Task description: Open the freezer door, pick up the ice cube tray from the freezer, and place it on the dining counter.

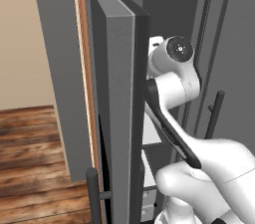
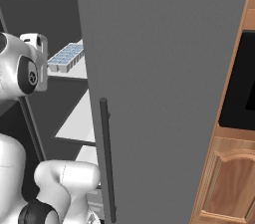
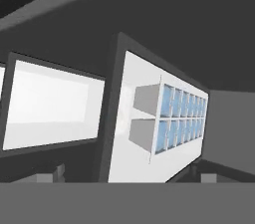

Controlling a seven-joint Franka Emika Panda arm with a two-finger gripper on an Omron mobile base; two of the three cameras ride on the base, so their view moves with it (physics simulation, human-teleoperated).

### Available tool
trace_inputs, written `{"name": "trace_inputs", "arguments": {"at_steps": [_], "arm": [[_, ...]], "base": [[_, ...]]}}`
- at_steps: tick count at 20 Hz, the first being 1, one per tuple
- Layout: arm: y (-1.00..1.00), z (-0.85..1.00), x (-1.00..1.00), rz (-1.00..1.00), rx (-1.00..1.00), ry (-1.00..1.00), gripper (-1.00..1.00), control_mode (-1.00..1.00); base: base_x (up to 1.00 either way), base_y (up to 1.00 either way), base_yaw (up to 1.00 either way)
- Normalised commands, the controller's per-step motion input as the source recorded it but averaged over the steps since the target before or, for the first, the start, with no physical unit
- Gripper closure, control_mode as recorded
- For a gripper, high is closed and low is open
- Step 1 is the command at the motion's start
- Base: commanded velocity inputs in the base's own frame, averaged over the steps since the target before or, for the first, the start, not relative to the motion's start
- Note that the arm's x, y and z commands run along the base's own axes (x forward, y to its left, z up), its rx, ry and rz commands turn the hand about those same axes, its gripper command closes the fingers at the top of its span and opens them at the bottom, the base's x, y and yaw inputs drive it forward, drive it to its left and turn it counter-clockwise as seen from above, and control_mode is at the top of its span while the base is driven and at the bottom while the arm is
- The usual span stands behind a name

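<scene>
The freezer door point(image 1: 119, 118) stands swung open to the left, seen edge-on, with its dark bar handle point(image 1: 93, 193) low down. My arm reaches past it into the freezer point(image 2: 55, 14). The ice cube tray point(image 2: 67, 56), pale with light blue cells, lies on an upper white shelf point(image 2: 74, 118) just right of my white hand point(image 2: 39, 61). In the rolled hand view, the ice cube tray point(image 3: 174, 118) sits on the white shelf point(image 3: 134, 158) ahead, a little right of centre. My gripper point(image 3: 128, 172) is open, its tips far apart with nothing between them. The dining counter is out of view.
The plain grey fridge door point(image 2: 164, 93) with its vertical handle point(image 2: 104, 158) stays shut right of the opening. A wooden cabinet point(image 2: 229, 168) with a dark panel point(image 2: 244, 83) stands further right. White bins point(image 1: 147, 198) sit low in the freezer. Wood floor point(image 1: 30, 158) lies to the left.
</scene>
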Motion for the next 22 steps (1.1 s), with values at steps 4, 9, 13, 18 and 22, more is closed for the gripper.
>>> {"name": "trace_inputs", "arguments": {"at_steps": [4,9,13,18,22], "arm": [[0.00,0.00,0.54,-0.04,0.00,0.00,-1.00,-1.00],[0.00,0.00,0.45,-0.03,0.00,-0.01,-1.00,-1.00],[0.00,-0.04,0.30,-0.01,0.00,0.00,-1.00,-1.00],[0.11,-0.14,0.14,0.00,0.00,0.00,-1.00,-1.00],[0.15,-0.24,0.12,0.00,0.00,-0.01,-1.00,-1.00]], "base": [[0.00,0.00,0.00],[0.00,0.00,0.00],[0.00,0.00,0.00],[0.00,0.00,0.00],[0.00,0.00,0.00]]}}
